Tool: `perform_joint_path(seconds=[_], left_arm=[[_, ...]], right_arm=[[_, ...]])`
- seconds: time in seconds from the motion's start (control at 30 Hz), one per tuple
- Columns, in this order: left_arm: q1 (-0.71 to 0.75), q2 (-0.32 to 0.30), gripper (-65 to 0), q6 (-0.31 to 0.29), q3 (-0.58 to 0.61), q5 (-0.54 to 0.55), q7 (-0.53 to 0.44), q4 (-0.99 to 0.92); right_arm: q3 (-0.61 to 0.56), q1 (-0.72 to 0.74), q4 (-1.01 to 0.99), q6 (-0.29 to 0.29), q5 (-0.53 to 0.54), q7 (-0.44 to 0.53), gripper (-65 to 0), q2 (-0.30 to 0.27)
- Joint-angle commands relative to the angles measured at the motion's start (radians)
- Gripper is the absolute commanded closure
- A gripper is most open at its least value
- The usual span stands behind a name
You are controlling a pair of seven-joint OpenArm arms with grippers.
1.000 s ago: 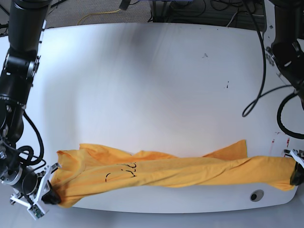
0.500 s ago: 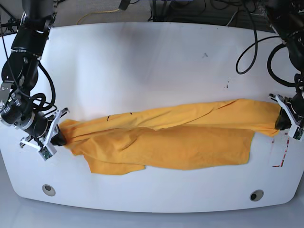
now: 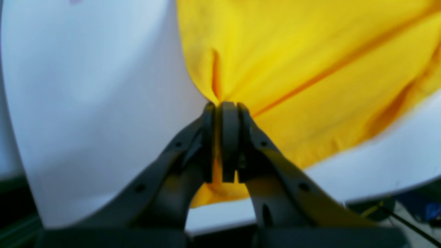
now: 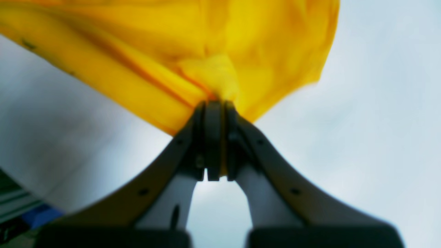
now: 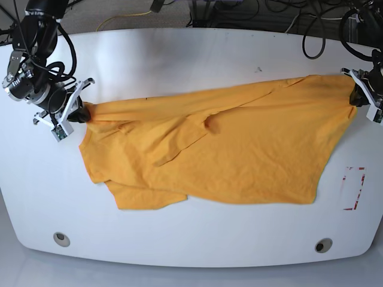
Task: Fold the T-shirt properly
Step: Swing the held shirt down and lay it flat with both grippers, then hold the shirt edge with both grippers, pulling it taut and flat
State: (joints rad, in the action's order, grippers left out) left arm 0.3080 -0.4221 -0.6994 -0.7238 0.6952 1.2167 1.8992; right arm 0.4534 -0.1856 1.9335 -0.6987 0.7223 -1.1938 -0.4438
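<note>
The T-shirt is held spread across the table, its far edge pinched in the closed left gripper and right gripper; flattening is judged in hand, release and folding next.

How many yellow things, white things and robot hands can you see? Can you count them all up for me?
Yellow things: 1, the T-shirt
White things: 1, the table
Robot hands: 2, the left gripper and the right gripper, each pinching one end of the T-shirt
Total: 4
</note>
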Motion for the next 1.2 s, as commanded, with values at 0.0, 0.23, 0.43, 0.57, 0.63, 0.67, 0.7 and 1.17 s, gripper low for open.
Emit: perform_joint_path(seconds=[0.0, 0.23, 0.43, 0.57, 0.63, 0.67, 0.7, 1.17], left_arm=[[0.038, -0.021, 0.0, 0.001, -0.012, 0.002, -0.018, 0.013], [0.090, -0.022, 0.0, 0.001, -0.012, -0.001, -0.018, 0.007], [0.092, -0.019, 0.0, 0.001, -0.006, -0.073, -0.018, 0.007], [0.090, -0.019, 0.0, 0.001, -0.003, -0.130, -0.018, 0.007], [0.090, -0.019, 0.0, 0.001, 0.008, -0.161, -0.018, 0.007], [0.090, -0.019, 0.0, 0.001, 0.019, -0.185, -0.018, 0.007], [0.090, -0.021, 0.0, 0.001, 0.026, -0.202, -0.018, 0.007], [0.087, 0.006, 0.0, 0.001, 0.088, -0.303, -0.018, 0.007]], right_arm=[[0.011, -0.053, 0.016, 0.001, 0.062, 0.022, 0.0, -0.020], [0.031, -0.177, 0.016, 0.001, 0.098, 0.025, 0.0, 0.024], [0.031, -0.219, 0.014, 0.001, 0.078, 0.025, -4.9, 0.053], [0.031, -0.234, 0.017, 0.001, 0.086, 0.025, -19.0, 0.056], [0.031, -0.234, 0.017, 0.001, 0.104, 0.025, -26.3, 0.058], [0.031, -0.236, 0.016, 0.001, 0.127, 0.025, -31.2, 0.058], [0.031, -0.236, 0.016, 0.001, 0.142, 0.025, -33.9, 0.058], [0.023, -0.185, -0.064, 0.001, 0.259, 0.021, -42.2, 0.112]])
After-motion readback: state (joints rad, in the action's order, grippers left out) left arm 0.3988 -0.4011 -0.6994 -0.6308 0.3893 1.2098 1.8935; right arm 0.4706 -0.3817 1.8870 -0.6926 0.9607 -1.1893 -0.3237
